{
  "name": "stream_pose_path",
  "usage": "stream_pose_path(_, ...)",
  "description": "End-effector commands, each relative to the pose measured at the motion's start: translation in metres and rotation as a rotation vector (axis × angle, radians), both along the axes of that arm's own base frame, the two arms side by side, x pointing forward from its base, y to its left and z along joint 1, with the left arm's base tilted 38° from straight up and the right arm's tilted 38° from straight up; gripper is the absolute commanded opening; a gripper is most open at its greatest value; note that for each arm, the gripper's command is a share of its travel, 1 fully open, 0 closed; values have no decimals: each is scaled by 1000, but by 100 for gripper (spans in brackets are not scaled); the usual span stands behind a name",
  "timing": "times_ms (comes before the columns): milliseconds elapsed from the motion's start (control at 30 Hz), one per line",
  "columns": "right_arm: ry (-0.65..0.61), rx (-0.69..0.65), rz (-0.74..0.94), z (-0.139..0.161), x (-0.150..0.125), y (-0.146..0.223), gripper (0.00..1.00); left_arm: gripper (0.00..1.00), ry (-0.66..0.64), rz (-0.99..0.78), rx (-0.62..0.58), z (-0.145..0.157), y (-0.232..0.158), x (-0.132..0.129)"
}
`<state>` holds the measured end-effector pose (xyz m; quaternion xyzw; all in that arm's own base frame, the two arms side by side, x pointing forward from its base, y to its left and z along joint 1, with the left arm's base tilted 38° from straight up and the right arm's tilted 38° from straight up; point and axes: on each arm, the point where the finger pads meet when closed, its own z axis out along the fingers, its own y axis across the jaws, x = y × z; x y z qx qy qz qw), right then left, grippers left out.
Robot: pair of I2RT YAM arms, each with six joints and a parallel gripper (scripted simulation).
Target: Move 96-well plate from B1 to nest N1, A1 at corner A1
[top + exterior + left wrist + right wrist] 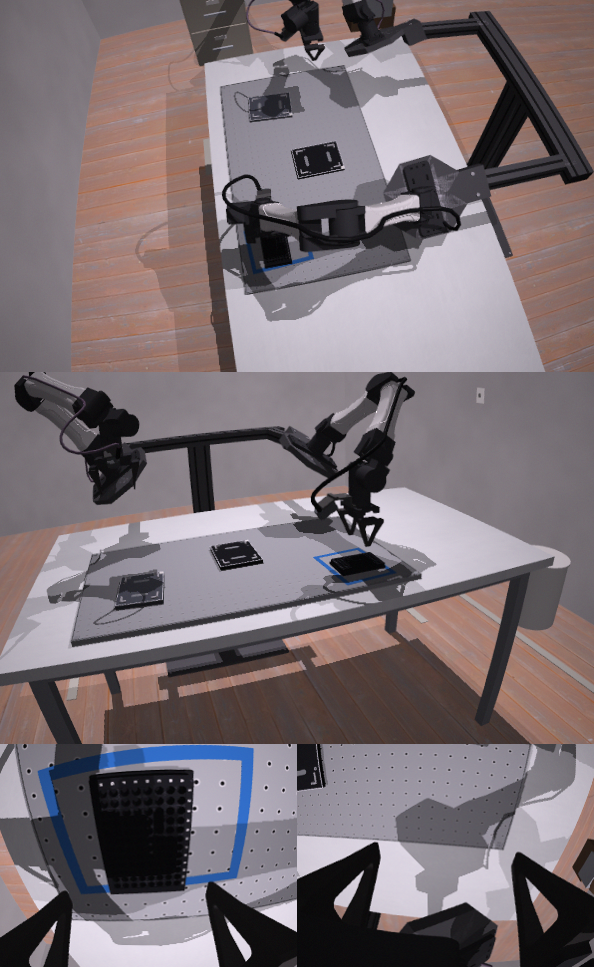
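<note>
The black 96-well plate (276,251) (357,564) (142,834) lies flat inside the blue outline of B1 (325,565) (242,819). Its row and column marks face up; its cut corner cannot be made out. My left gripper (360,538) (137,894) is open and empty above the plate, one finger toward each long side in the left wrist view. My right gripper (314,54) (447,854) is open and empty, high near the arms' edge of the table. Nest N1 (270,106) (141,589), on the right seen from the arms, is empty and partly shadowed.
A second black nest (318,160) (235,554) (307,774) stands empty between B1 and N1. Both nests and the plate are on a grey perforated board (260,150) (190,597) on the white table. The dark arm frame (200,477) stands behind the table.
</note>
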<state>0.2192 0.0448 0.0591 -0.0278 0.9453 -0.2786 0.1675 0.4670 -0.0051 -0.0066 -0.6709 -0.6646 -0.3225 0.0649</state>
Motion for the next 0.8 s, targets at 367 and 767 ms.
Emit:
stream_pose_path(367,-5,4,-6,1,0,1,100,100,18,7,5,12,-11,-10)
stream_pose_path(767,-5,4,-6,1,0,1,100,100,12,4,1,14,-10,-10)
